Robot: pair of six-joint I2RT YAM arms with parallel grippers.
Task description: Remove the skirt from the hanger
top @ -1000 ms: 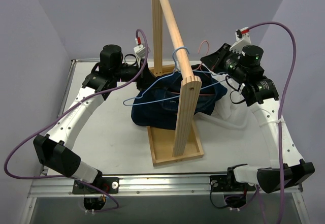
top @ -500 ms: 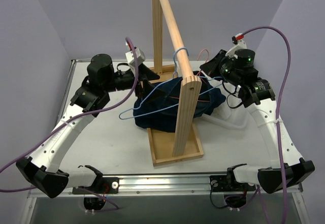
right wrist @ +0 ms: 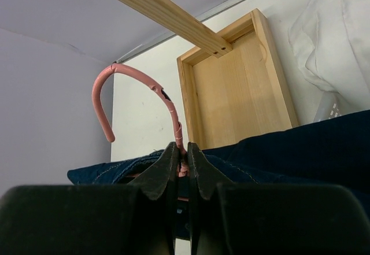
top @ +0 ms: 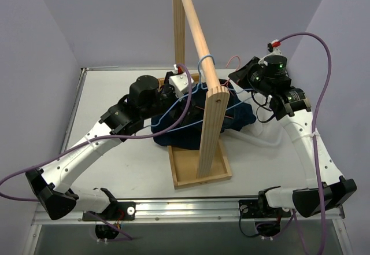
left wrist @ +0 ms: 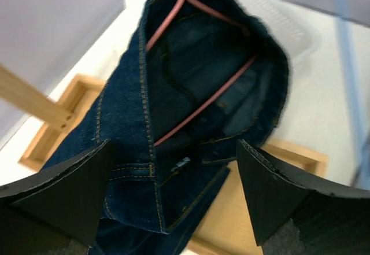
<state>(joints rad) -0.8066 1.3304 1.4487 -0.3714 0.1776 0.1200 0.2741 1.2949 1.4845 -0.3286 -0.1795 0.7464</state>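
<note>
Two claws share this job: the right claw (right wrist: 180,165) is clenched on the neck of the pink hanger (right wrist: 124,76), at two o'clock of the skirt (top: 179,135), which slumps over the base of the wooden stand (top: 211,128). The left claw (left wrist: 173,177), released wide at ten o'clock, should bite the denim waistband and draw it toward eight o'clock while the hanger is held steady. Whether clips pin the skirt is hidden in folds.
</note>
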